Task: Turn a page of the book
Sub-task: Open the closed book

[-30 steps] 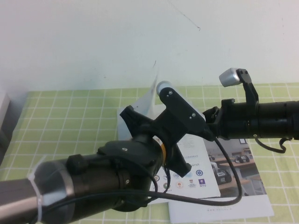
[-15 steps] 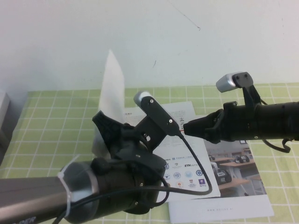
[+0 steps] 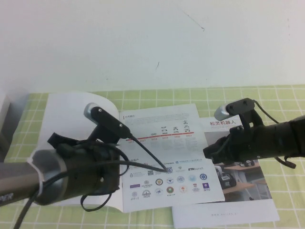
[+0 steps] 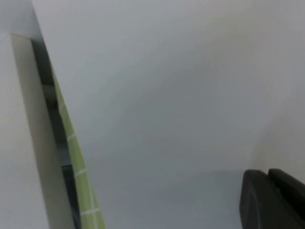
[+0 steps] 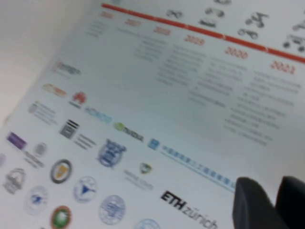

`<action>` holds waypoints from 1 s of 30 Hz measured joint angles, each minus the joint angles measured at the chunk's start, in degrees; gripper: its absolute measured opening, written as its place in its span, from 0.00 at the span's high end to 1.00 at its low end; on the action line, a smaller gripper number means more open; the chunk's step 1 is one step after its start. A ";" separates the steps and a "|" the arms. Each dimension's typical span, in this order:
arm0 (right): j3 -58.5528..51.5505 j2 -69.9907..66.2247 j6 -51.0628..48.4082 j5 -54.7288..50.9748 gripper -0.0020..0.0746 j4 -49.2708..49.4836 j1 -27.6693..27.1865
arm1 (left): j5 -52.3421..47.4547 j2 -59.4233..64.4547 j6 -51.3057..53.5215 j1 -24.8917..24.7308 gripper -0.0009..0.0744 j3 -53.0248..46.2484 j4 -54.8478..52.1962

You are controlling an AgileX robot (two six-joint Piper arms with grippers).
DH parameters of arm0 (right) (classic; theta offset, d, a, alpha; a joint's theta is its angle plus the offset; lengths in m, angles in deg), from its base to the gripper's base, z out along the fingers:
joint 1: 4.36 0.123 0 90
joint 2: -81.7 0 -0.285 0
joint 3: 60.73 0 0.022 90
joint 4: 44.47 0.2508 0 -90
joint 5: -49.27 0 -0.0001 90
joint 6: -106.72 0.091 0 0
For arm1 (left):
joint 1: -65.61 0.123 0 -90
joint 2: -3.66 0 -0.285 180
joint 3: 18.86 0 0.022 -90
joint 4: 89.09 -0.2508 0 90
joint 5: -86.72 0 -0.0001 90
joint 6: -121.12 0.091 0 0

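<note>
While both claws hover, the second booklet (image 3: 238, 191) underlies the book (image 3: 167, 157).

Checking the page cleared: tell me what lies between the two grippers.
High view: the book's open inner page lies between left gripper and right gripper.

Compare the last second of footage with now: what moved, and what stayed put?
The page swung from upright over to the robot's left and now lies nearly flat, white back up. The left claw went left and down with it. The right claw lowered over the book, whose timeline and logos now show. The second booklet underneath stayed put.
</note>
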 joint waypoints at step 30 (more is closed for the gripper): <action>0.22 0.43 31.83 -2.38 0.97 -27.08 0.00 | 37.25 12.71 -0.33 12.32 0.99 1.86 1.12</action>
